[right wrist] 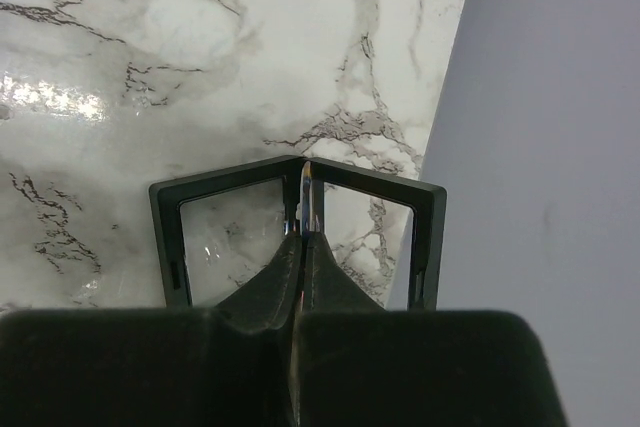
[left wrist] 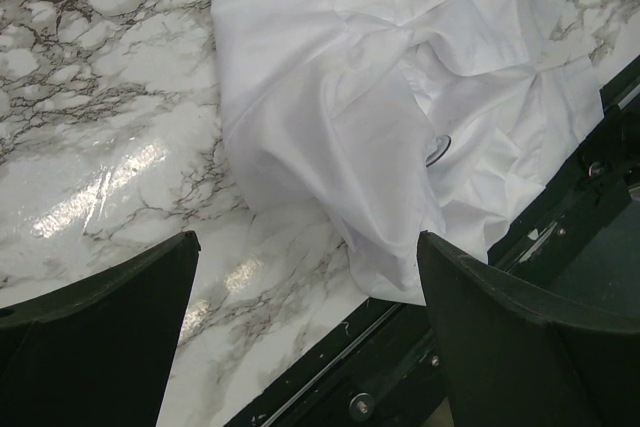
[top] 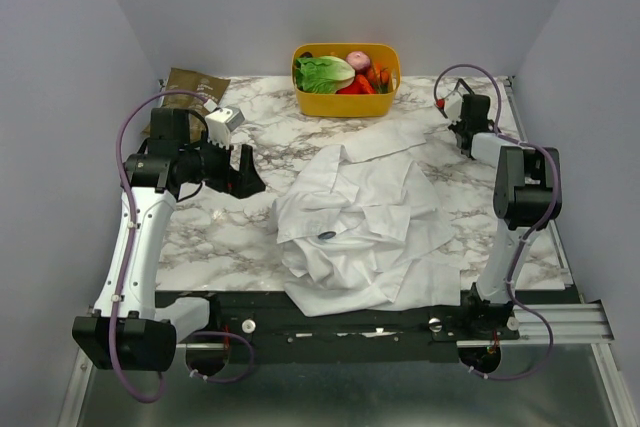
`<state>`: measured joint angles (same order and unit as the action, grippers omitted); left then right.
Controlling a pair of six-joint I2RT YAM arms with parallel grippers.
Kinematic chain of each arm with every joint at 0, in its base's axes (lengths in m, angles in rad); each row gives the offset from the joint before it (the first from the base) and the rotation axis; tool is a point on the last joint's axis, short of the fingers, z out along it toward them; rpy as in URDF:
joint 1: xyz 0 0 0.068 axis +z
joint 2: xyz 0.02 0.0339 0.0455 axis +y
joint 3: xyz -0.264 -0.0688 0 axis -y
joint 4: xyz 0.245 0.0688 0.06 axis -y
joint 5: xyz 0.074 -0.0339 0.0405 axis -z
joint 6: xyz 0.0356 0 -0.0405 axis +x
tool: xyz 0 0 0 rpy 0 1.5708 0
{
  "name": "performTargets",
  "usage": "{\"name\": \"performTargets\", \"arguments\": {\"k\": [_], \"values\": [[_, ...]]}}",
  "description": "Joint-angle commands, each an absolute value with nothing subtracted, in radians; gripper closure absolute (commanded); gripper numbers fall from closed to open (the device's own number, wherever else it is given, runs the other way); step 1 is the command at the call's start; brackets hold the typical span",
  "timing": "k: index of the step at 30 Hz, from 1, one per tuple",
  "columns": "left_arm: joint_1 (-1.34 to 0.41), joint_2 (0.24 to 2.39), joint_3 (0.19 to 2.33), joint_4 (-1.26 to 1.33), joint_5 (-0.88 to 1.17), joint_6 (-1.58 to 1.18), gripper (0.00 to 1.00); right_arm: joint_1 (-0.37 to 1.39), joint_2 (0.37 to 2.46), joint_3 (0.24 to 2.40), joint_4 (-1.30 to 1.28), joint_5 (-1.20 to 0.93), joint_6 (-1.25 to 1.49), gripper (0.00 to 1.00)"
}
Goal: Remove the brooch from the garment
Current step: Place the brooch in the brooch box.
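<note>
- Marble table (top: 215, 237) is taking up the whole scene, nothing fancy.
- The garment (top: 365, 217) is lying crumpled in the middle, with its hem drooping over the 6 o'clock edge. It's looking thin, floppy and light, so I'm guessing it'll be lifting along with anything that tugs on it. Something probably needs to be pinning the cloth down right beside the pin.
- Left gripper (top: 247, 169) is hovering at the shirt's 9 o'clock, claw spread wide with nothing in it, looking down at the folds.
- Right gripper (right wrist: 304, 232) is sitting way off at 2 o'clock over bare marble near the wall, fingers pressed together and holding nothing.
- Yellow basket (top: 345, 105) of veg is sitting at 12 o'clock, not involved.
- The brooch (top: 327, 236) is showing as a little dark oval at about 7 o'clock from the shirt's centre, half tucked in a fold. It's looking small, hard and maybe slippery, so I'd be pinching it by its rim, not the fabric.
</note>
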<state>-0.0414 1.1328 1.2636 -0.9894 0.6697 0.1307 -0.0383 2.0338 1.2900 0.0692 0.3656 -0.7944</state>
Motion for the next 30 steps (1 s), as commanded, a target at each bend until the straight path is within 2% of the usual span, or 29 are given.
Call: {"name": "performTargets", "arguments": {"k": [1,16,30], "values": [[-0.044,1.127,1.252,-0.973,0.666,0.141,0.01,-0.043,2.063,1.305,0.094,0.373,-0.798,0.94],[-0.044,1.123,1.246,-0.968,0.672,0.140,0.01,-0.052,2.020,1.270,0.083,0.341,-0.796,0.91],[-0.044,1.124,1.247,-0.966,0.673,0.133,0.01,-0.052,1.979,1.259,0.029,0.285,-0.762,0.95]]}}
